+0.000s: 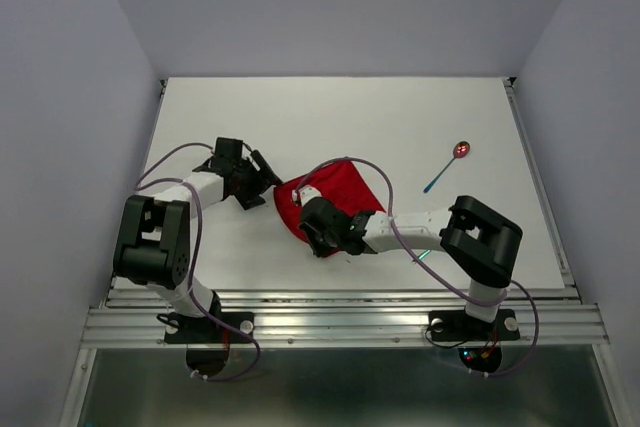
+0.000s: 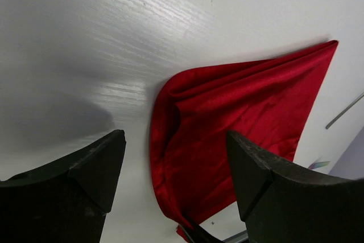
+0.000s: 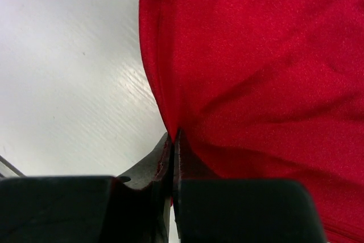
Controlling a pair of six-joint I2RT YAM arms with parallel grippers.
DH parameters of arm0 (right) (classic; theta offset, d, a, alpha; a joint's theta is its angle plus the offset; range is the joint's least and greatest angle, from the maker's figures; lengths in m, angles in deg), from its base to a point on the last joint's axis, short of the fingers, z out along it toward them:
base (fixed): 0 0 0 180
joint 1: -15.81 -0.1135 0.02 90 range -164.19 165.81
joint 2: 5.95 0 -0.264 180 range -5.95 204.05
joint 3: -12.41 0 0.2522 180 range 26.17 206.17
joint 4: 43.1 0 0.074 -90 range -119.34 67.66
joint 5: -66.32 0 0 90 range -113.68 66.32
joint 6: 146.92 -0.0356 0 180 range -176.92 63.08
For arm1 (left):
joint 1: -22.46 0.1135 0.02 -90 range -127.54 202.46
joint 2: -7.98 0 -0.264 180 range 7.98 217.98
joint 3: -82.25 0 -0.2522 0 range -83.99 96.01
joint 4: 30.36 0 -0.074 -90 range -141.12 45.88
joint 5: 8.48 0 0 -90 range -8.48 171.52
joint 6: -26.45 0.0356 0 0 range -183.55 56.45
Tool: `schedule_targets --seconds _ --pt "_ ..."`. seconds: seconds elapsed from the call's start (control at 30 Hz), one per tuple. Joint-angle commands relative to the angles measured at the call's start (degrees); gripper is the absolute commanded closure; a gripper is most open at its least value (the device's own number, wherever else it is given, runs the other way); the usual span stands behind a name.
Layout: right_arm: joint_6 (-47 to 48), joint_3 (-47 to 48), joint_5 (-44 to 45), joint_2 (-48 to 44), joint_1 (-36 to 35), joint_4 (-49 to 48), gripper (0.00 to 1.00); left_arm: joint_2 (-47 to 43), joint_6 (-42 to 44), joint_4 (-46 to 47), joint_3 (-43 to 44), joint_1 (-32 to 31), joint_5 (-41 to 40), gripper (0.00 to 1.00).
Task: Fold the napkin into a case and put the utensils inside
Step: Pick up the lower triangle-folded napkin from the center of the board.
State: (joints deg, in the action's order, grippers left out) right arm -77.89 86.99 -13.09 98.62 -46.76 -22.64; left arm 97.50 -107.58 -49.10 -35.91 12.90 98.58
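Observation:
The red napkin (image 1: 340, 190) lies loosely folded at the middle of the white table. My right gripper (image 1: 306, 223) is at its near left edge; in the right wrist view the gripper (image 3: 173, 140) is shut with the napkin (image 3: 256, 55) edge pinched between the jaws. My left gripper (image 1: 269, 174) is just left of the napkin, open and empty; in its wrist view the gripper (image 2: 176, 163) frames the napkin (image 2: 239, 118). The spoon (image 1: 461, 150) with its red-pink bowl lies to the right. A teal bit (image 1: 424, 252), perhaps the fork, shows under my right arm.
A thin utensil handle (image 2: 344, 111) shows past the napkin's far corner in the left wrist view. The table's right rail (image 1: 540, 187) and the near metal rail (image 1: 340, 297) bound the surface. Cables loop over both arms.

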Motion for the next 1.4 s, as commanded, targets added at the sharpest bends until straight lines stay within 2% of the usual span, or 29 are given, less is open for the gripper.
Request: schedule_targets --seconds 0.0,0.27,0.5,0.63,0.67,0.77,0.8,0.87,0.9,0.93,0.97,1.03,1.1,1.13,1.17,1.27,1.37 --pt "-1.26 -2.11 -3.82 -3.67 1.48 -3.71 0.99 2.50 0.52 2.25 2.02 -2.56 -0.27 0.21" --pt "-1.53 -3.07 -4.35 -4.73 2.01 -3.97 0.99 4.70 -0.27 1.90 2.20 -4.15 -4.40 0.33" --pt "-1.79 -2.99 -4.61 -5.26 2.01 -4.50 0.99 6.55 -1.84 1.28 2.55 -7.48 -7.39 0.37" --pt "-2.05 -3.16 -4.70 -5.61 2.01 -4.77 0.99 7.78 -3.08 1.37 3.08 -8.45 -8.53 0.44" --pt "-2.06 -3.16 -4.88 -5.70 2.01 -4.85 0.99 7.87 -3.25 1.02 3.51 -8.46 -8.97 0.50" --pt "-1.97 -3.51 -4.96 -6.05 2.01 -4.77 0.99 7.52 -3.08 0.32 4.31 -8.46 -9.76 0.57" --pt "-1.88 -3.77 -4.96 -5.96 2.01 -4.77 0.99 7.17 -2.64 -0.47 5.00 -8.46 -10.29 0.64" --pt "-1.70 -3.95 -4.96 -6.14 2.01 -4.77 0.99 7.16 -2.11 -1.61 6.06 -8.46 -10.55 0.71" --pt "-1.53 -4.21 -4.96 -6.05 2.01 -4.68 0.99 7.25 -1.15 -2.92 7.20 -8.46 -10.47 0.83" --pt "-1.44 -4.30 -4.96 -6.05 2.01 -4.68 0.99 7.43 -0.62 -3.89 7.90 -8.46 -10.38 0.89" --pt "-1.35 -4.39 -4.96 -6.05 2.01 -4.68 0.99 7.60 -0.01 -6.34 9.65 -8.46 -10.21 1.00" --pt "-1.27 -4.83 -4.88 -6.49 2.01 -4.68 0.99 8.30 1.92 -9.07 11.24 -8.54 -10.29 1.00" --pt "-1.18 -4.74 -4.53 -6.92 2.01 -4.33 0.75 8.83 2.81 -13.56 13.53 -8.72 -11.34 1.00" --pt "-1.18 -4.48 -3.92 -7.10 2.01 -4.24 0.66 8.92 2.98 -15.23 14.15 -8.63 -12.04 1.00" --pt "-1.09 -4.31 -3.56 -7.28 2.01 -3.89 0.48 8.92 3.07 -18.03 15.28 -8.72 -13.18 1.00" --pt "-0.48 -2.55 -2.33 -8.07 2.01 -3.71 0.34 9.01 2.11 -22.25 16.87 -8.72 -14.68 1.00" --pt "0.58 0.51 -1.45 -7.72 2.01 -3.71 0.29 9.71 0.97 -25.25 18.37 -8.89 -15.39 1.00"
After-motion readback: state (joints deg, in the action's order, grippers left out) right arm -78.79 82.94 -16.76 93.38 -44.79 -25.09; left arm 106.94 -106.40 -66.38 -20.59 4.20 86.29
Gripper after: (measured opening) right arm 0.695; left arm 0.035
